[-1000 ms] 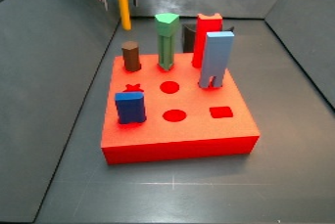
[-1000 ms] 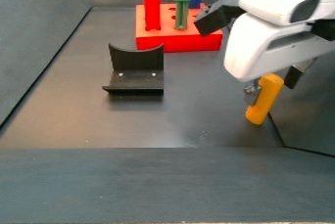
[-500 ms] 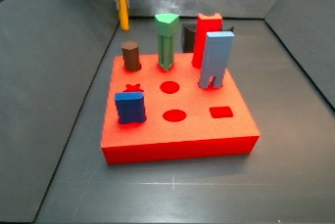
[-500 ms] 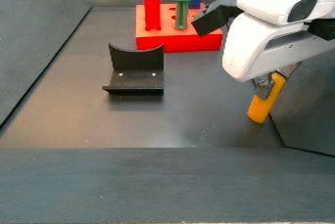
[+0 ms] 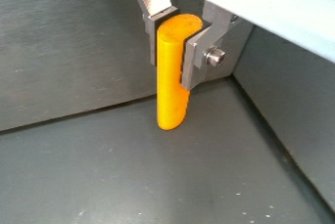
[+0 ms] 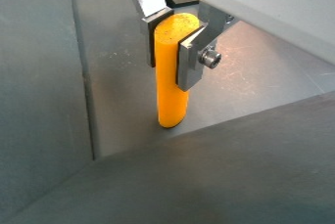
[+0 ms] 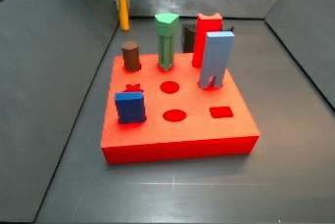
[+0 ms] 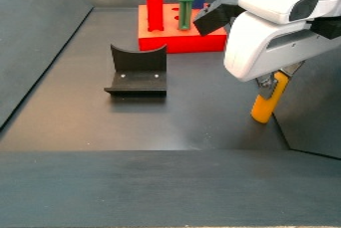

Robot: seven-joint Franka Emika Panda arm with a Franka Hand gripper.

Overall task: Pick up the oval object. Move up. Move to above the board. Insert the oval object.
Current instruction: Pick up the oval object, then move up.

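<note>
gripper around oval object

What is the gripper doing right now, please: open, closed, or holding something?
Gripper: closed on the orange oval object, held upright on the floor, away from the red board.

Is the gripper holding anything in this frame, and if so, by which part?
The gripper holds the orange oval peg upright, its silver fingers clamped on the peg's upper end; the lower end rests on the floor.
</note>
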